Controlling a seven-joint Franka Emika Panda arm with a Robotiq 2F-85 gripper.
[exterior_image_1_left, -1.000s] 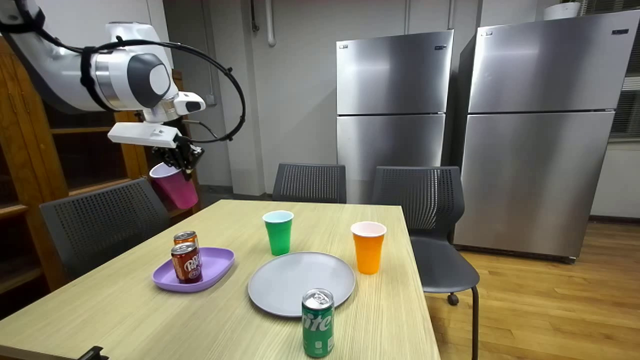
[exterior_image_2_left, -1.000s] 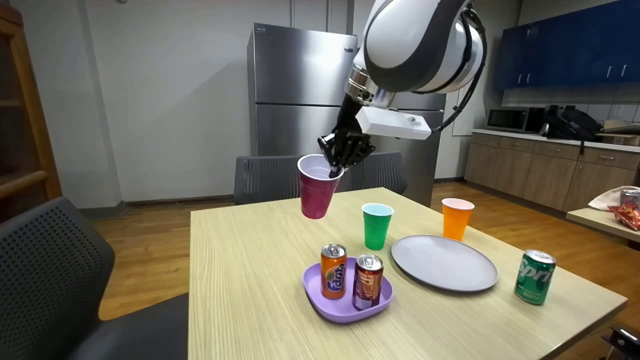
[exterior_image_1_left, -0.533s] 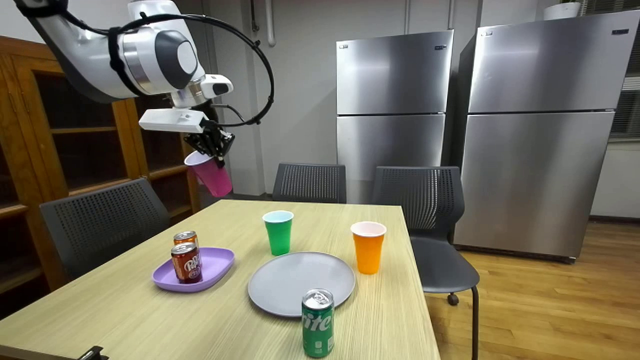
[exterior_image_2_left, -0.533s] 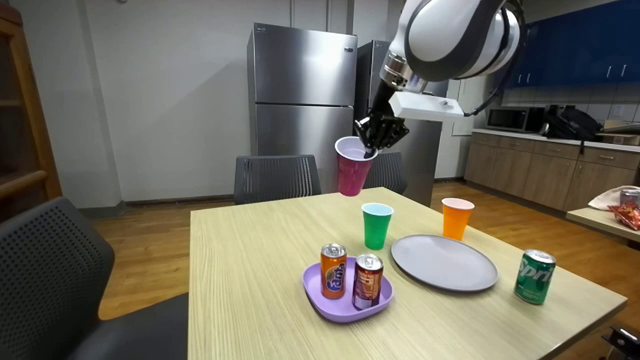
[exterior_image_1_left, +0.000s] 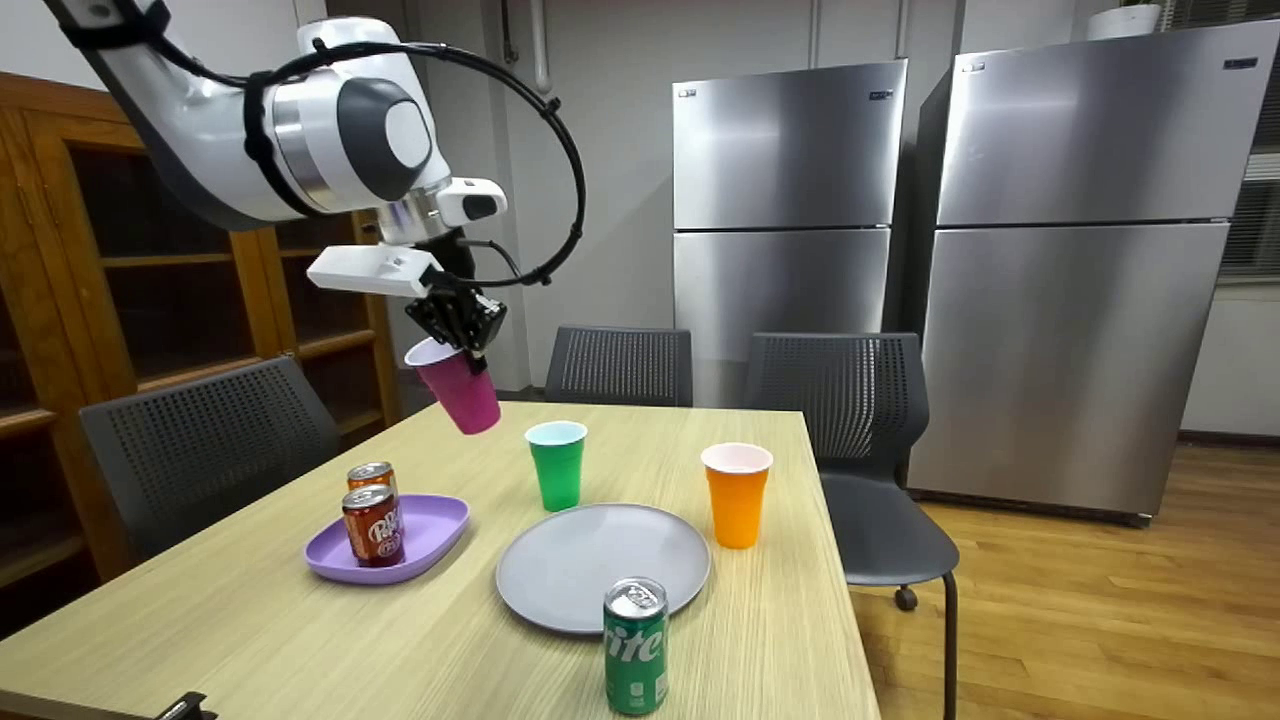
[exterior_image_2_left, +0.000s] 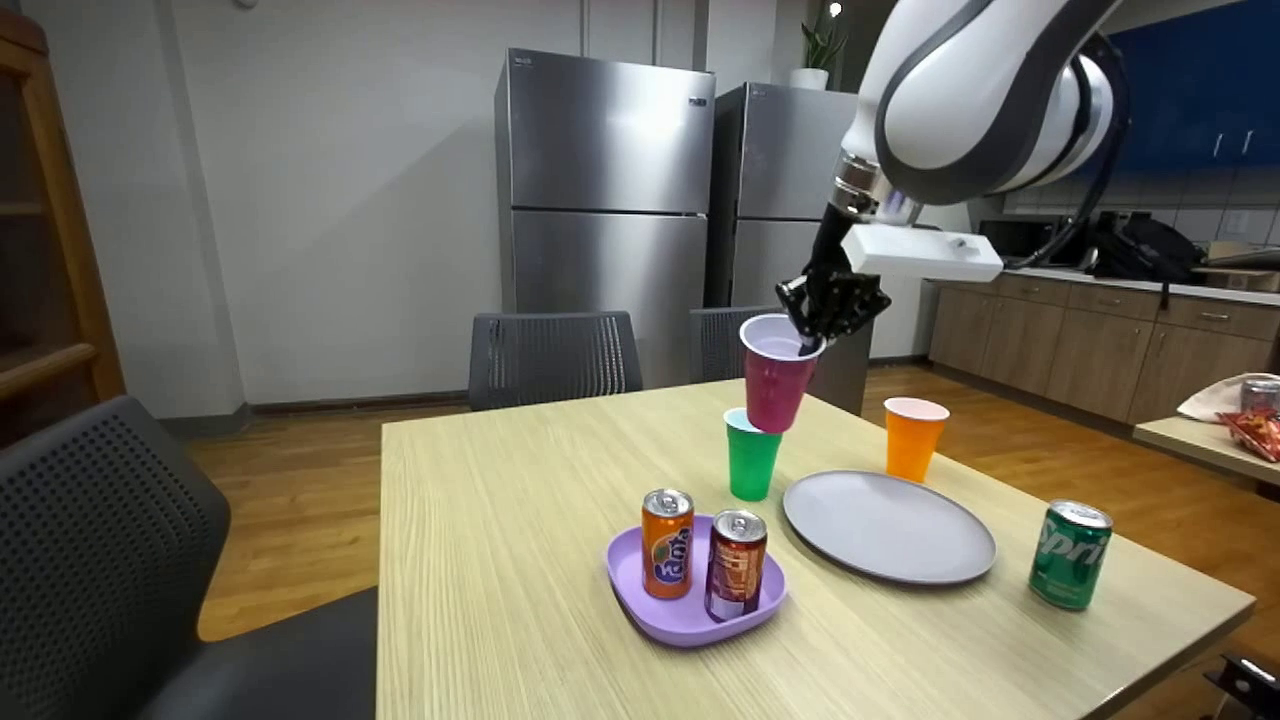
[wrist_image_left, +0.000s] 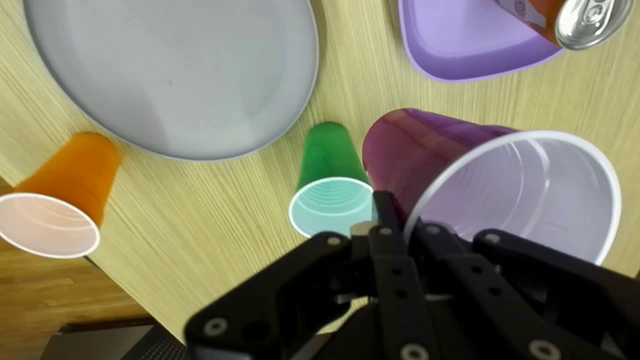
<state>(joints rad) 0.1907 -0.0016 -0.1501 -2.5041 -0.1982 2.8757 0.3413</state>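
A: How far has this got?

B: Biggest first: the table (exterior_image_2_left: 500, 570), laid with dishes, cups and cans. In an exterior view, make the grey plate (exterior_image_1_left: 600, 560) the clock's centre: the purple tray (exterior_image_1_left: 437, 525) sits at nine, the orange cup (exterior_image_1_left: 736, 505) at two, the green cup (exterior_image_1_left: 559, 478) at eleven, the Sprite can (exterior_image_1_left: 636, 650) at five.

A: And the maroon cup (exterior_image_1_left: 462, 392)?

B: Up off the table, tilted, at ten o'clock from the green cup in that view and apart from it. The gripper (wrist_image_left: 406, 216) has its jaws closed on the cup's wall at the rim, one finger inside. I'd judge gripping and lifting done; it is not yet set down or let go.

A: Do the views agree?

B: Not wholly. The blue wall cabinets (exterior_image_2_left: 1200, 90) show only in an exterior view. There, the maroon cup's base overlaps the green cup along the line of sight, so the gap between them is lost. The wrist view looks far into the maroon cup's pale inside, but leaves the Sprite can out.

A: Anything smaller?

B: The Fanta can (exterior_image_2_left: 667, 545). In an exterior view its label is plain; in an exterior view the Dr Pepper can (exterior_image_1_left: 373, 527) hides most of it.
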